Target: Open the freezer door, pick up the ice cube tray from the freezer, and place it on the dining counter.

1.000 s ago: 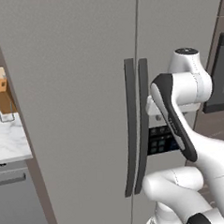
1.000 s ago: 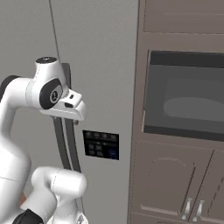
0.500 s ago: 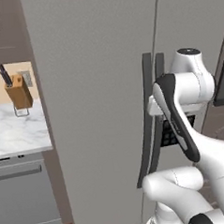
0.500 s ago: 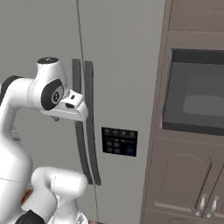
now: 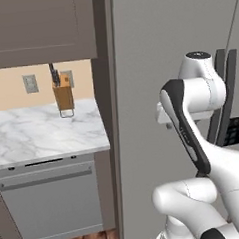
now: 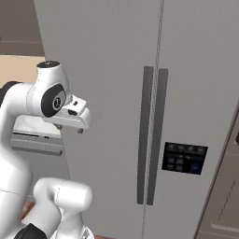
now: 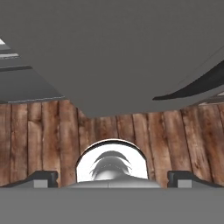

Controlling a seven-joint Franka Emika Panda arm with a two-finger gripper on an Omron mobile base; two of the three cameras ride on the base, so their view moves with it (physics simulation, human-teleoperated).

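Filling the right base view, the freezer door (image 6: 196,93) is seen shut, its handle (image 6: 155,135) shifted toward 3 o'clock as the base is driven left. The gripper (image 7: 112,177) is held wide, empty.

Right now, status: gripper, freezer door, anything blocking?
Two-finger gripper open, empty, pointing down at wood floor. Tall grey freezer door with black button panel shut, its dark curved handle untouched. Nothing blocking.
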